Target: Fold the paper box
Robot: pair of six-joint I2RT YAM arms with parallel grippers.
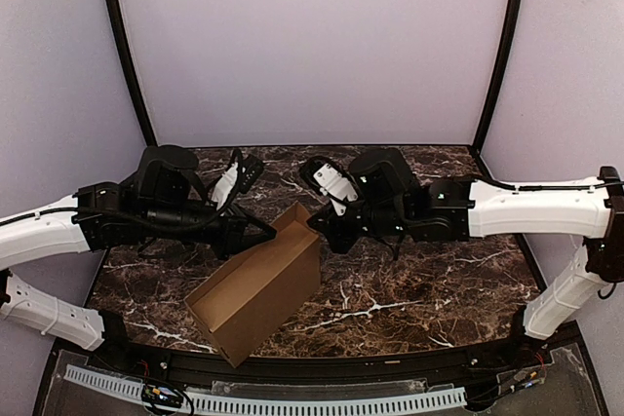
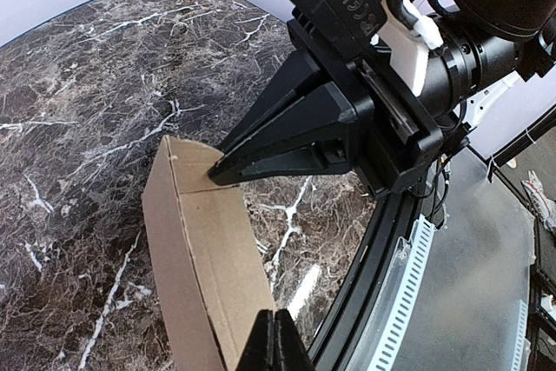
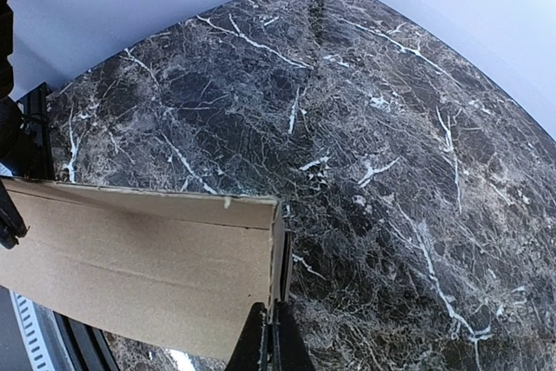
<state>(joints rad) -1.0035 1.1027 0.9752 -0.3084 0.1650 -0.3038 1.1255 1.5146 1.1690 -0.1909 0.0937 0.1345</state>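
Note:
The paper box (image 1: pixel 258 284) is a brown cardboard box partly formed, held up slantwise above the table with its open end toward the near left. My left gripper (image 1: pixel 271 232) is at its far left edge. In the left wrist view, its fingers (image 2: pixel 276 319) are pressed together on the edge of a cardboard wall (image 2: pixel 204 249). My right gripper (image 1: pixel 314 228) is at the far corner. In the right wrist view it (image 3: pixel 271 314) is shut with the thin edge of the box's end wall (image 3: pixel 148 275) between its fingers. The right gripper's tip also shows in the left wrist view (image 2: pixel 217 177), touching the box's far end.
The dark marble table (image 1: pixel 419 289) lies all around the box. A black rail (image 1: pixel 390 362) and a white slotted cable channel (image 1: pixel 322 403) run along the near edge. Pale walls (image 1: pixel 312 46) close the back and sides.

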